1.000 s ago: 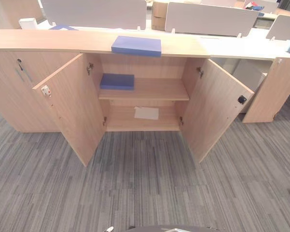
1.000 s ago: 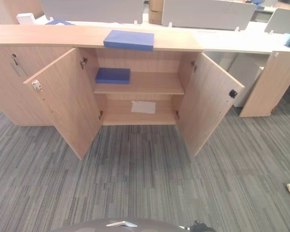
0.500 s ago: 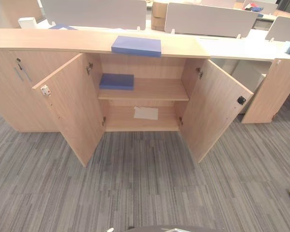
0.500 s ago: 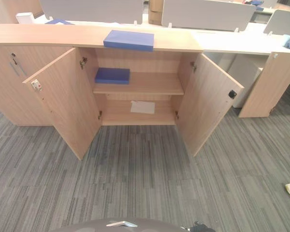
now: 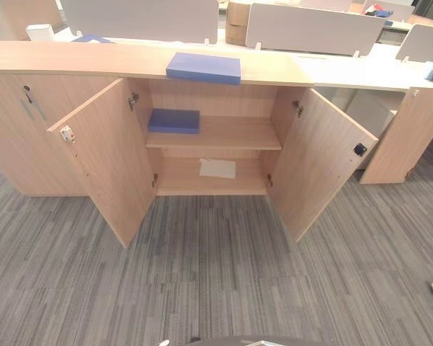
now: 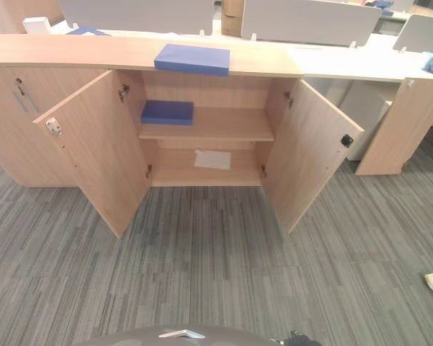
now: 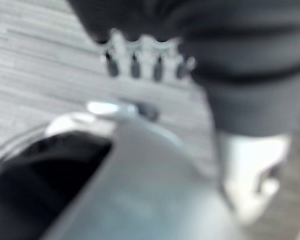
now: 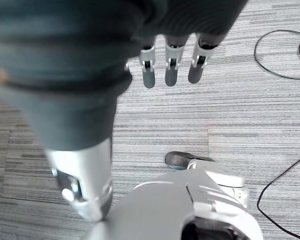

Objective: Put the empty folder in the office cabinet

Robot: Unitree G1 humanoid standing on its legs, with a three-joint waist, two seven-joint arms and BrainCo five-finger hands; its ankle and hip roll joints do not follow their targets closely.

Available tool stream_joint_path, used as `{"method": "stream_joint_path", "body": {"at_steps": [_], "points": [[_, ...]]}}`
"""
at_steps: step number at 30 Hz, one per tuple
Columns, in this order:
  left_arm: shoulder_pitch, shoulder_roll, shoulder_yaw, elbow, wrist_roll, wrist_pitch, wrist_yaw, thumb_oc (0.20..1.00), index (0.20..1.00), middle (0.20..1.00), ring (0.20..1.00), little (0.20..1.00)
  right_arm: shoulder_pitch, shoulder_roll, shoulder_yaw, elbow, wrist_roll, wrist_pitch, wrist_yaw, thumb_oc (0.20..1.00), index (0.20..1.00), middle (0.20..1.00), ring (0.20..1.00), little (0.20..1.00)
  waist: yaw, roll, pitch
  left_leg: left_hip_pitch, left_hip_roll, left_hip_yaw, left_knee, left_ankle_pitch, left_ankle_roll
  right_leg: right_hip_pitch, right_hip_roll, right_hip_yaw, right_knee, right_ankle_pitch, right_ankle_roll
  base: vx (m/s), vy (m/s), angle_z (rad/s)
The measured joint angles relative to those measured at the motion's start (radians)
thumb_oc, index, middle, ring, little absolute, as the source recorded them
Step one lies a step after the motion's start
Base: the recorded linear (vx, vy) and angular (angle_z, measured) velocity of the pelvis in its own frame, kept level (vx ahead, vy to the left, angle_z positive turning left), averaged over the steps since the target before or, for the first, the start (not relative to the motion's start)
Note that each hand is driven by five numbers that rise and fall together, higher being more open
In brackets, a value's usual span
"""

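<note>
The blue folder [image 5: 203,68] lies flat on the tabletop [image 5: 72,59], near its front edge, right above the open cabinet [image 5: 215,137]. Both hands hang down over the floor, left hand [image 7: 140,55] and right hand [image 8: 172,60], fingers loose, holding nothing. The job has not started. Next, I think, a hand must reach up and grab the folder.

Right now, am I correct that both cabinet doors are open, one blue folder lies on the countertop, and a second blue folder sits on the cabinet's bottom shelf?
Not quite: the second blue folder lies on the upper shelf, at its left end, as the left eye view shows. The bottom shelf holds a white sheet of paper. The rest stands: both cabinet doors are open, and one blue folder lies on the countertop.
</note>
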Motion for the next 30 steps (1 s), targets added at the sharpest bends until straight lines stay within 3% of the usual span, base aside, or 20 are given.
{"method": "stream_joint_path", "body": {"at_steps": [30], "points": [[0.004,-0.001,0.022,0.011,-0.017,-0.004,0.022,1.0,1.0,1.0,1.0,1.0,-0.018,-0.007,-0.015,0.0,-0.011,0.002,0.002,1.0,1.0,1.0,1.0,1.0,0.001,0.006,0.036,-0.008,0.001,-0.001,0.0,0.001,-0.002,-0.003,0.001,-0.004,0.0,-0.001,0.0,0.0,-0.022,0.0]]}}
